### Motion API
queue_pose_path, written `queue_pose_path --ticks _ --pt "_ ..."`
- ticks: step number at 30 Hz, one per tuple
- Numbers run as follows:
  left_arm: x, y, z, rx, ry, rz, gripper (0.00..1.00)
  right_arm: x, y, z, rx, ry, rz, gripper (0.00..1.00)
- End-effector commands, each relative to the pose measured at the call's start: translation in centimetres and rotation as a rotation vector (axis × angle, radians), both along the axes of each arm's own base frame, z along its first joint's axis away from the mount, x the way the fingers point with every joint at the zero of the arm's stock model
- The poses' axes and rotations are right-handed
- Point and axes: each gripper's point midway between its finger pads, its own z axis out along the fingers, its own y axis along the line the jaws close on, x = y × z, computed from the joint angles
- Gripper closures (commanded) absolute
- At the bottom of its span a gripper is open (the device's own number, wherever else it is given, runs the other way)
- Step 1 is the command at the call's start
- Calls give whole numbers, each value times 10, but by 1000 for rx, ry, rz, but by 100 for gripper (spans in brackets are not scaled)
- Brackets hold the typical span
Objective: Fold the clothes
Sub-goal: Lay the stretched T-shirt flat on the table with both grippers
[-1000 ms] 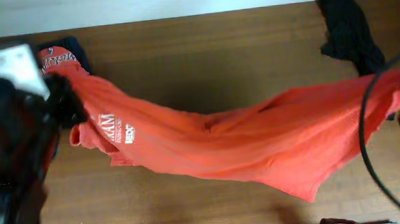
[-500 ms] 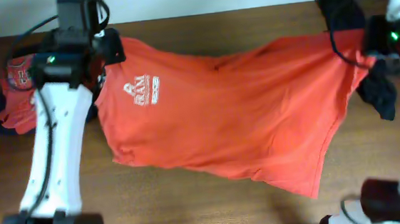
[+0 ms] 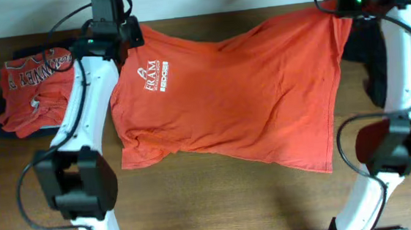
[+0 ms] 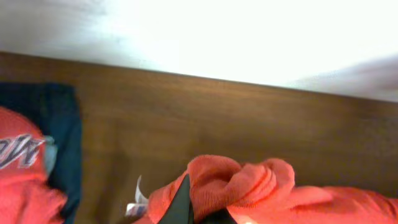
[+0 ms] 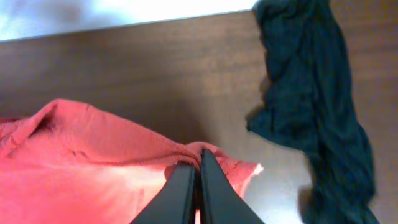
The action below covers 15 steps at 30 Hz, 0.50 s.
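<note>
An orange-red T-shirt (image 3: 240, 90) with a small white chest logo (image 3: 151, 79) lies spread across the middle of the table, stretched between both arms at the far edge. My left gripper (image 3: 121, 39) is shut on its far left corner, where the cloth bunches up (image 4: 239, 180) over the gripper (image 4: 202, 214). My right gripper (image 3: 338, 3) is shut on the far right corner, with fabric (image 5: 93, 168) pinched at its tips (image 5: 199, 158). The shirt's lower hem (image 3: 282, 160) rests on the wood.
A second orange-red T-shirt with white lettering (image 3: 33, 77) lies crumpled on a navy garment (image 3: 15, 130) at the far left, also visible from the left wrist (image 4: 62, 137). A black garment (image 5: 317, 93) lies at the far right, partly behind the right arm (image 3: 399, 56).
Both arms have swung to the far edge of the table, carrying the shirt. It went from a twisted band hanging across the middle to a flatter spread with the logo facing up.
</note>
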Motion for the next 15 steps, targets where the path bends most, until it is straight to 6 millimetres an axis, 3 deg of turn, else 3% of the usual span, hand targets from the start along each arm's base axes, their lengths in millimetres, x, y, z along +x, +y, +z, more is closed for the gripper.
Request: queue_pose_path --ticks 1,5,8,14,15 --pt "23 -3 -32 -5 -11 5 99 30 13 -38 15 8 47 96" --pt "45 0 -57 13 -48 32 99 61 28 -68 10 -21 80 96" --pt "58 7 -70 41 -87 75 99 77 37 -76 3 -58 98 97" --pt "76 19 -65 72 -188 144 99 98 42 -63 -12 -159 101 95" --pt "78 19 -62 70 -202 146 94 99 42 -61 -9 -168 94 88"
